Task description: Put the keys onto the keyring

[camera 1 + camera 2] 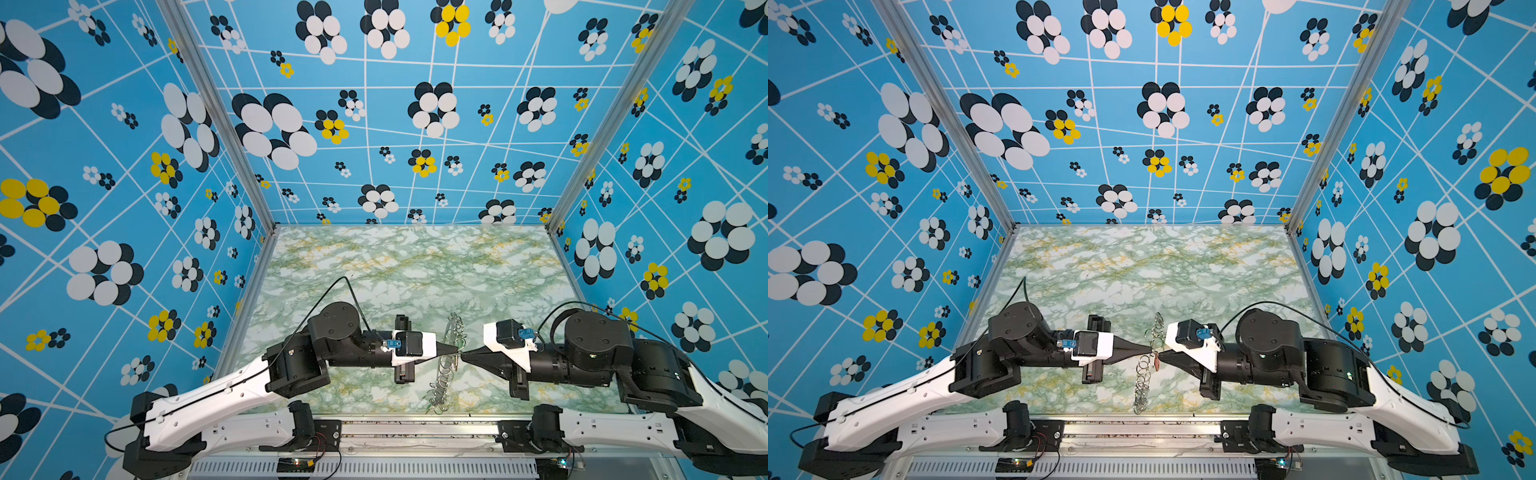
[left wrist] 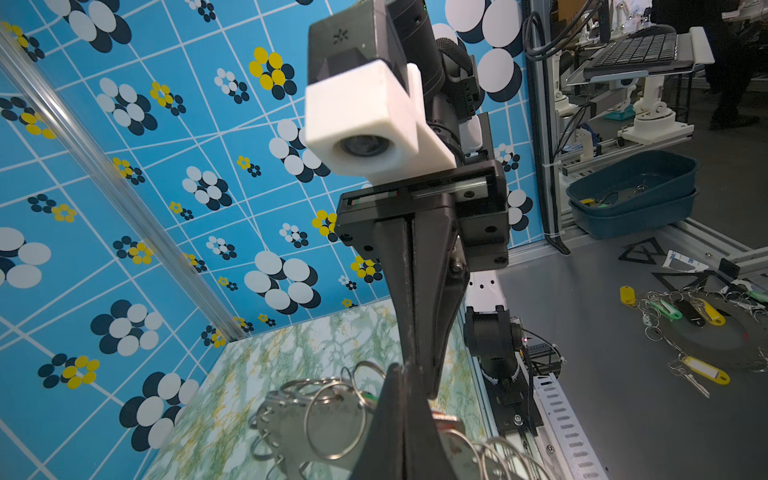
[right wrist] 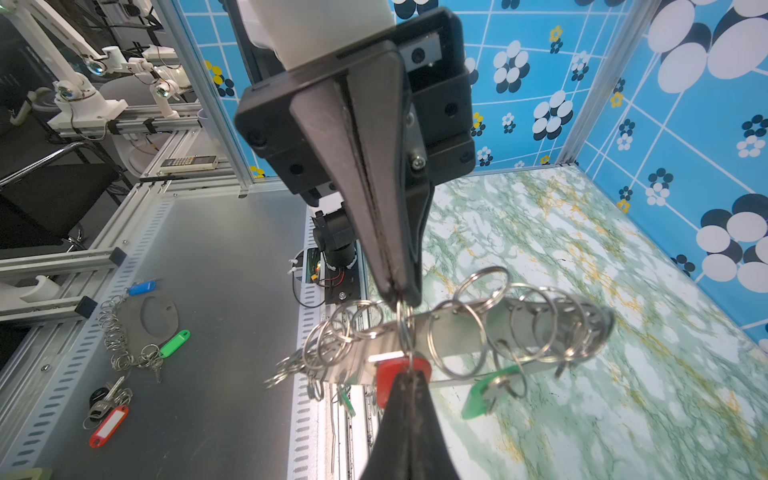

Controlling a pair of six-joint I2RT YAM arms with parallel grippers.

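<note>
The keyring (image 1: 444, 371) (image 1: 1143, 376) is held up on edge above the marble table (image 1: 395, 270), between the two gripper tips. In the right wrist view its grey plate (image 3: 457, 330) carries several wire rings. A red tag (image 3: 388, 376) and a green tag with a silver key (image 3: 482, 397) hang from rings on the plate. My left gripper (image 1: 456, 352) (image 3: 399, 300) (image 2: 402, 368) is shut on the top of one wire ring. My right gripper (image 1: 464, 355) (image 3: 409, 374) is shut on the lower end of what looks like the same ring, in front of the red tag.
Patterned blue walls close in the table on three sides. Outside the frame, on a grey surface, lie a spare plate with rings (image 3: 158, 311), blue (image 3: 143, 287), green (image 3: 174, 343) and red (image 3: 109, 426) tags, yellow tags (image 2: 706, 372) and stacked blue bins (image 2: 631, 195).
</note>
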